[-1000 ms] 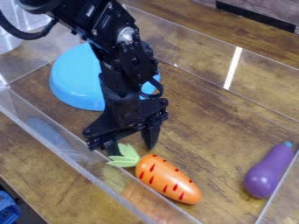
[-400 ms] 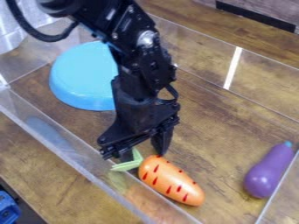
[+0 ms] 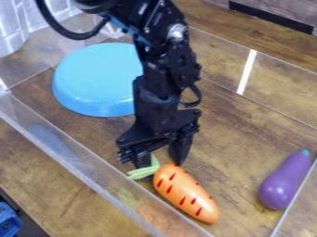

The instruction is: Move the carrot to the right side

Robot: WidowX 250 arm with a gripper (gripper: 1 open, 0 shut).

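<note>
The carrot (image 3: 186,193) is a glossy orange toy with dark-red stripes and a yellow-green leafy tip at its left end. It lies on the wooden table near the front, by the clear front wall. My black gripper (image 3: 156,155) hangs straight down just above and behind the leafy end. Its fingers (image 3: 181,148) are spread apart and hold nothing. The fingertips are close to the carrot's upper left end; I cannot tell if they touch it.
A blue plate (image 3: 95,80) lies at the back left, behind the arm. A purple toy eggplant (image 3: 285,180) lies at the right. A clear plastic wall (image 3: 74,159) runs along the front left edge.
The gripper has moved to the right by a small step each frame, staying open. The carrot has shifted slightly right and forward with it.
</note>
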